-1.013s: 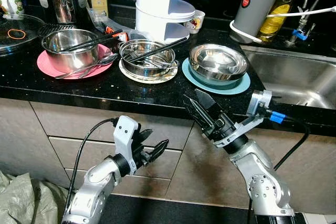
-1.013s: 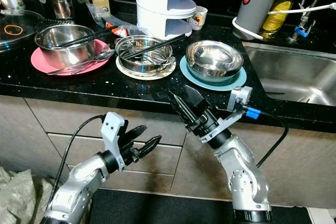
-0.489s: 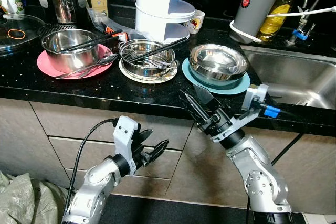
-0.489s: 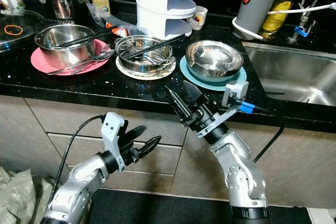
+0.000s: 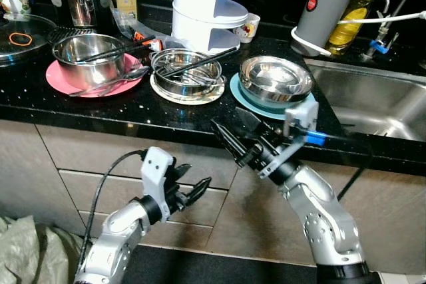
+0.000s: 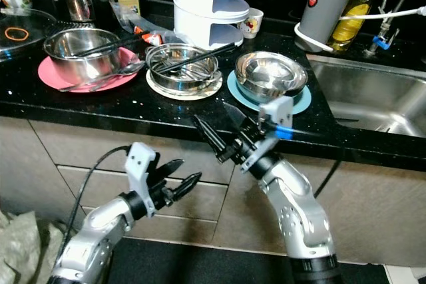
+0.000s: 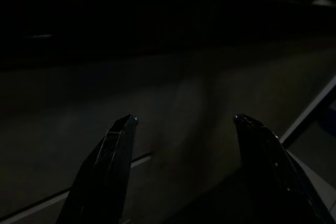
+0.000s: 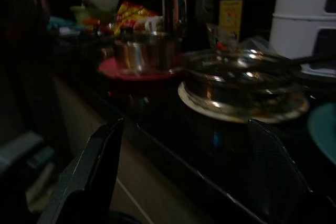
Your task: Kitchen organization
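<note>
Black speckled stone countertop [image 5: 166,114], running left to right above grey cabinet drawer fronts [image 5: 40,171]. Stainless steel sink basin [image 5: 379,98], set into the counter at far right. White three-tier plastic rack [image 5: 212,4], far centre. Grey cylindrical kettle [image 5: 325,8], far right of the rack, yellow oil bottle [image 5: 351,18] just beside it.

Steel bowl on round pink plate [image 5: 90,78], left, with black chopsticks across its rim and spoons lying on the plate. Shallow steel bowl on cream plate [image 5: 188,84], centre, black chopsticks resting inside. Stacked steel bowls on teal plate [image 5: 274,94], right of centre, near the counter's front edge.

Right gripper [image 5: 233,131], raised to the counter's front edge, just below and left of the teal plate; fingers spread apart, holding nothing. Left gripper [image 5: 192,183], low before the drawer fronts, well below the counter; fingers apart, holding nothing.
</note>
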### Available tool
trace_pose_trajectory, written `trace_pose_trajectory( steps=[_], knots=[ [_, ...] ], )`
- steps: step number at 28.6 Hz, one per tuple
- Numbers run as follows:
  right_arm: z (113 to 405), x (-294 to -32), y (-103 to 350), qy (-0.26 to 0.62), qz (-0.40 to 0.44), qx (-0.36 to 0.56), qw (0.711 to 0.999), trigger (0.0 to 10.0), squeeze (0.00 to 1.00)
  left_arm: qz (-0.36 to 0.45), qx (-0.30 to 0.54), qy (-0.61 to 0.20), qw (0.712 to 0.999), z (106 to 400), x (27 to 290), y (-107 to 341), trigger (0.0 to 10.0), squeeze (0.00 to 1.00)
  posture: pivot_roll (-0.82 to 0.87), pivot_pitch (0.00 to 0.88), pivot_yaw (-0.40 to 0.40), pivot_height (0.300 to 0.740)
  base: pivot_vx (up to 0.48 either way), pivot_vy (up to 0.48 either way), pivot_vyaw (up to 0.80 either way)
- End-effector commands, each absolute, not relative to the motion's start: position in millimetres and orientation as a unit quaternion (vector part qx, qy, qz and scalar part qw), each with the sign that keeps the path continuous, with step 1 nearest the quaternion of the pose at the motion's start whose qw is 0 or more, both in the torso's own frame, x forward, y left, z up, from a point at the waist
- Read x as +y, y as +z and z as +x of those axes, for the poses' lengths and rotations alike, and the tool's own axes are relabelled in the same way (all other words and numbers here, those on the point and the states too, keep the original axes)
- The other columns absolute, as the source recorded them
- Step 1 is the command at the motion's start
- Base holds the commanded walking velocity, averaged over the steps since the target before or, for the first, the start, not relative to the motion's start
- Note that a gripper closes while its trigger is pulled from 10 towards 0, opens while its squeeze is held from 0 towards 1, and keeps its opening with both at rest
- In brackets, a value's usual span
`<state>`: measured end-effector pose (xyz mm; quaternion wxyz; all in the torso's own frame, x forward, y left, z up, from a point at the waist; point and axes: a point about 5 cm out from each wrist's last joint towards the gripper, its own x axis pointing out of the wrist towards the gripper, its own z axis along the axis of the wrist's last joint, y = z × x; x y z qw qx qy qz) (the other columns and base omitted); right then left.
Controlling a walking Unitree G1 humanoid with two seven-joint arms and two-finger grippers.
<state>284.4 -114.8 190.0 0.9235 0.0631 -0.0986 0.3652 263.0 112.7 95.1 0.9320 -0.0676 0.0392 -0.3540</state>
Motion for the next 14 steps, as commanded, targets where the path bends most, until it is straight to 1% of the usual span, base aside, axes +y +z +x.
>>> trace_pose_trajectory(
  steps=[1, 11, 14],
  knots=[
    [286.9, -116.2, 187.8, 0.357, 0.040, -0.095, 0.928, 10.0, 0.00, -0.067, 0.034, -0.358, 0.931, 262.0, 108.6, 97.2, 10.0, 0.00, 0.13, 0.000, -0.155, 0.740, 0.000, -0.379, 0.00],
    [292.9, -114.9, 191.3, 0.342, 0.009, -0.098, 0.934, 10.0, 0.00, -0.072, 0.030, -0.352, 0.933, 260.9, 110.3, 99.2, 10.0, 0.00, 0.13, 0.000, -0.160, 0.740, 0.000, -0.372, 0.00],
    [294.1, -115.4, 191.0, 0.336, 0.007, -0.098, 0.937, 10.0, 0.00, -0.076, 0.029, -0.349, 0.934, 261.4, 110.9, 99.6, 10.0, 0.00, 0.13, 0.000, -0.159, 0.740, 0.000, 0.000, 0.00]
  ],
)
